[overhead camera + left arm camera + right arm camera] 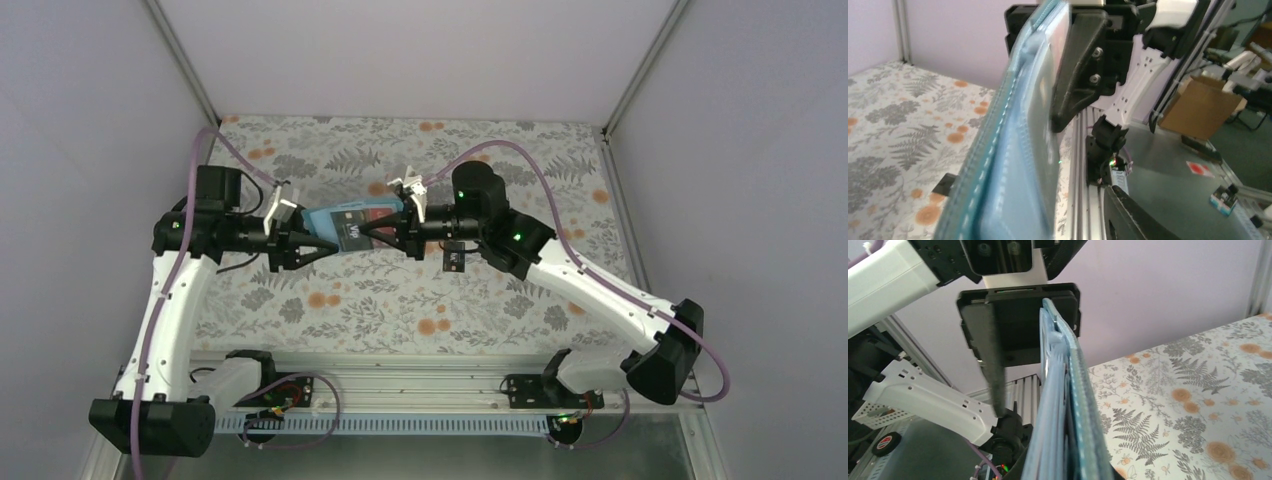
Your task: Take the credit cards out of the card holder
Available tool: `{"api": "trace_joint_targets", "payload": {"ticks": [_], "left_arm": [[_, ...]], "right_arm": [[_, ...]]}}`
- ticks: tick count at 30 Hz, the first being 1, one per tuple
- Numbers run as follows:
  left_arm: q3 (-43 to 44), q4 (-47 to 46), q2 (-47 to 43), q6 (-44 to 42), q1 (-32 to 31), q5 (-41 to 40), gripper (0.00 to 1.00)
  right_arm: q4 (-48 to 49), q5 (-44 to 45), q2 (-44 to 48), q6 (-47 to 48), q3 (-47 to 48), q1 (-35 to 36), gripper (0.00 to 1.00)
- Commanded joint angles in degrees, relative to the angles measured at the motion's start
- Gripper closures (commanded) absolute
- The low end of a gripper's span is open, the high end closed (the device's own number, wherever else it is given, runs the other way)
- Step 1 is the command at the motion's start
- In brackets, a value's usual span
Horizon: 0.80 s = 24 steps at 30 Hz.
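The teal-blue card holder (335, 220) hangs in the air between my two grippers, above the flowered cloth. A black card with pale marks (353, 237) and the red card show on its inner face; the pale card is hidden. My right gripper (382, 234) is shut on the holder's right end, with its layers pinched edge-on between the jaws (1065, 472). My left gripper (322, 245) is open around the left end. In the right wrist view its one finger (990, 360) stands apart from the holder (1073, 390). The holder (1013, 150) fills the middle of the left wrist view.
The flowered cloth (400, 290) covers the table. A metal rail (400, 375) runs along the near edge by the arm bases. Pale walls close in the left, back and right. A cardboard box (1200, 107) stands off the table.
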<state>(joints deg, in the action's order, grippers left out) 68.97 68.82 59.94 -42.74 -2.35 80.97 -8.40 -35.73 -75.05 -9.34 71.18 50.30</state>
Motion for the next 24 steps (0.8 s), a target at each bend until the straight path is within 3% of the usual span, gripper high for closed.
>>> {"api": "trace_joint_targets", "payload": {"ticks": [1,4,9,13,17,21,24], "left_arm": [[-2.0,-9.5,-1.1,9.0,0.2,-2.0,0.72],[-2.9,-10.3,-1.3,9.7,0.2,-2.7,0.95],[-3.2,-8.9,-1.4,7.8,0.2,-1.1,0.98],[-2.7,-10.1,-1.4,9.9,0.3,-2.7,0.98],[-4.0,-15.1,-2.0,16.7,0.4,-9.9,0.98],[-5.7,-18.3,-2.1,20.1,0.4,-16.0,0.98],[-6.3,-19.0,-2.0,20.8,0.4,-16.8,0.98]], "right_arm": [[1.6,-3.7,-1.9,1.1,2.8,-0.1,0.96],[1.0,-5.4,-3.3,1.6,3.6,-0.1,0.96],[0.5,-6.3,-3.9,1.3,3.9,-0.2,0.92],[-4.6,-1.5,-2.4,1.5,5.4,-2.6,0.51],[-8.3,7.2,4.9,0.9,3.8,-7.9,0.33],[-11.3,16.3,11.3,2.0,3.4,-9.1,0.33],[-8.2,5.7,13.0,2.8,1.6,-8.6,0.48]]}}
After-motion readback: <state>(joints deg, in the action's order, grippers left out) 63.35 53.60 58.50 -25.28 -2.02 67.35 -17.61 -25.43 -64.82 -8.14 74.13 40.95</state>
